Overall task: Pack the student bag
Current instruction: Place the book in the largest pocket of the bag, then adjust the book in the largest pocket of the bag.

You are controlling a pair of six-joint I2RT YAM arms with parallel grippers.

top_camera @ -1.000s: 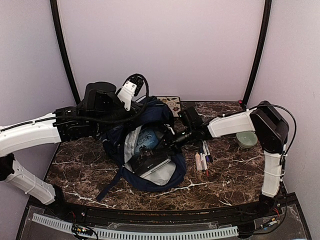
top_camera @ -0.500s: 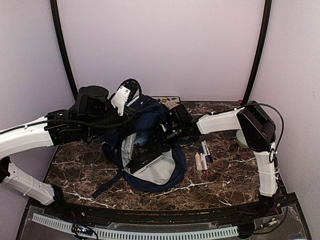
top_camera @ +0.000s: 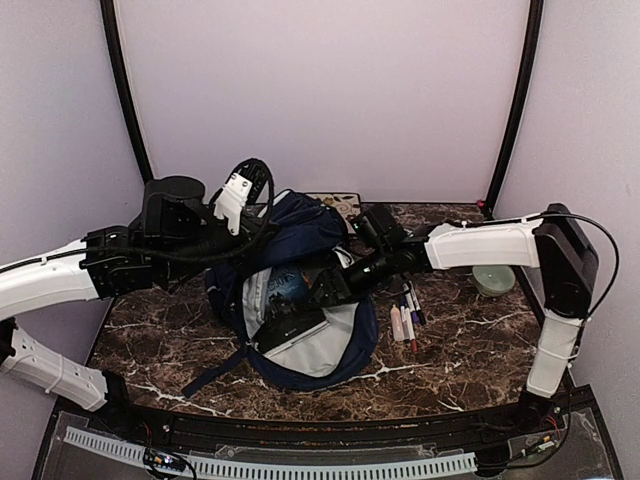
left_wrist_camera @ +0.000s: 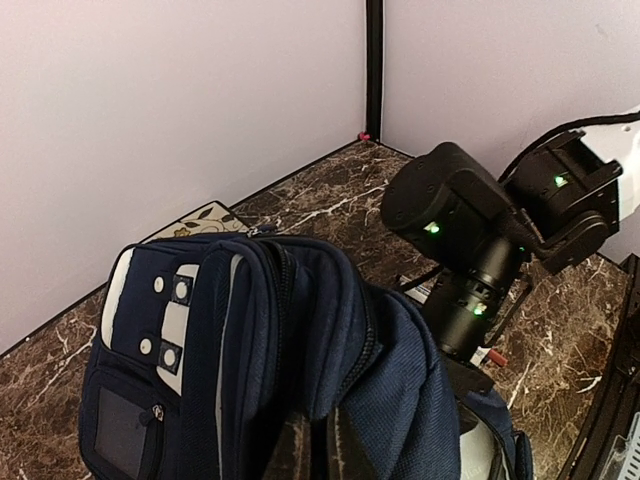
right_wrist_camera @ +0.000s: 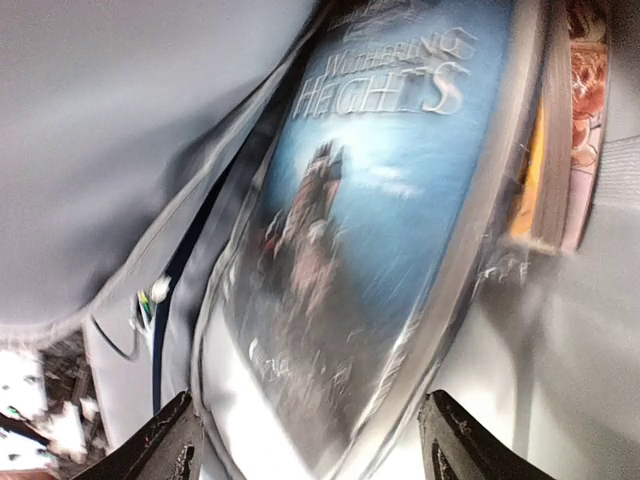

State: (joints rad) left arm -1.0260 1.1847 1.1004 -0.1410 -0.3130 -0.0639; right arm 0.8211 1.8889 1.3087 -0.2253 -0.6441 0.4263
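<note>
Student bag (top_camera: 310,228) lies mid marble table (top_camera: 450,350), mouth open, grey lining showing. Left gripper (left_wrist_camera: 318,450) is clamped on fabric at the bag's top and holds it up. Right gripper (right_wrist_camera: 305,440) is inside the opening, jaws spread wide, gripping nothing. Wuthering Heights book (right_wrist_camera: 370,230) sits directly ahead of it, second book (right_wrist_camera: 560,140) alongside. Pens (top_camera: 408,310) lie just right of the bag, green round container (top_camera: 493,280) further right, patterned card (top_camera: 345,205) behind.

student bag (top_camera: 300,290) | navy, grey lining | unzipped, mouth open toward arm bases | mid-table
</note>
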